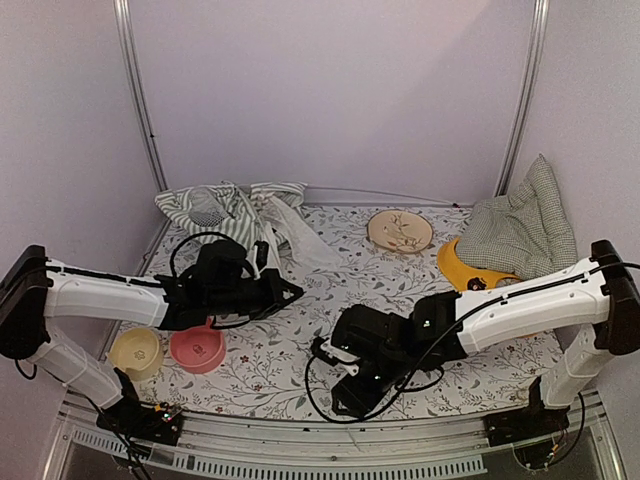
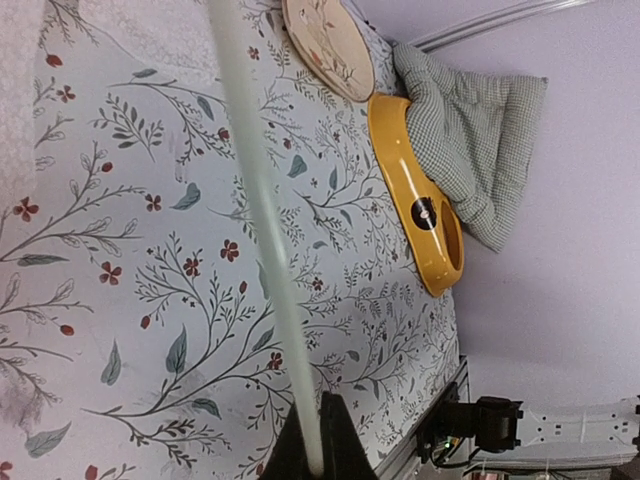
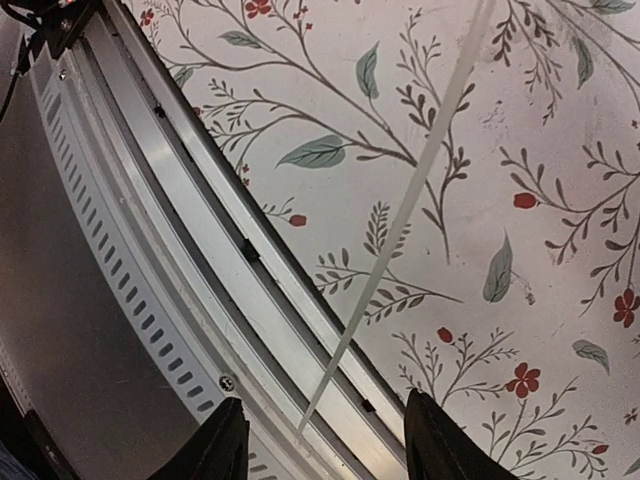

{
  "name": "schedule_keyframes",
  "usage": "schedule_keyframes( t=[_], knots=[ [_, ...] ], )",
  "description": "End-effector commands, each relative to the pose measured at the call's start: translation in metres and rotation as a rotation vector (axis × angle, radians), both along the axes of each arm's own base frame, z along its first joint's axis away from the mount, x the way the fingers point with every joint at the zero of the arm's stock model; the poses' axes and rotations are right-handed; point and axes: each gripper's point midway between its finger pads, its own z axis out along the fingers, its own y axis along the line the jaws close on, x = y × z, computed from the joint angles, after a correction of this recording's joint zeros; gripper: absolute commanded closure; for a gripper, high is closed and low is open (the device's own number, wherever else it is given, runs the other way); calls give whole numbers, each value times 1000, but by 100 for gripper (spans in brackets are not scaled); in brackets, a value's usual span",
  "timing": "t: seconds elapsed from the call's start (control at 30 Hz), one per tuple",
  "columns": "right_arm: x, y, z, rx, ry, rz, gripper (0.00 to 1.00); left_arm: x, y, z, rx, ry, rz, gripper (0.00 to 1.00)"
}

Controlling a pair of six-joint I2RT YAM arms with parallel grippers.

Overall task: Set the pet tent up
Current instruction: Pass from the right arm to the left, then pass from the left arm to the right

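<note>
The pet tent (image 1: 232, 212) lies crumpled at the back left of the table, its striped fabric and black mesh window showing. My left gripper (image 2: 315, 465) is shut on a thin white pole (image 2: 268, 240), which runs away from the jaws across the flowered tablecloth. In the top view the left gripper (image 1: 291, 292) sits just in front of the tent. My right gripper (image 3: 325, 440) is open near the table's front edge. The free end of the white pole (image 3: 400, 240) hangs between its fingers (image 3: 225, 445) without touching them.
A gingham cushion (image 1: 522, 225) leans at the back right with a yellow bowl (image 1: 468, 268) in front of it. A beige plate (image 1: 399, 231) lies at the back centre. A pink bowl (image 1: 197, 349) and a cream bowl (image 1: 136, 352) sit front left. The metal front rail (image 3: 190, 260) is under the right gripper.
</note>
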Motion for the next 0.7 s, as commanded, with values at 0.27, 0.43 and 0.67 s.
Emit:
schedule_keyframes(
  t=[0.27,0.43,0.67],
  knots=[
    [-22,3,-39,-71,116,-44,59,13,4,20,-52,-58,27,100],
    [-21,5,-46,-81,131,-81,63,14,6,25,-65,-64,36,100],
    [-22,1,-53,-96,138,-102,68,16,8,32,-82,-75,46,100]
  ],
)
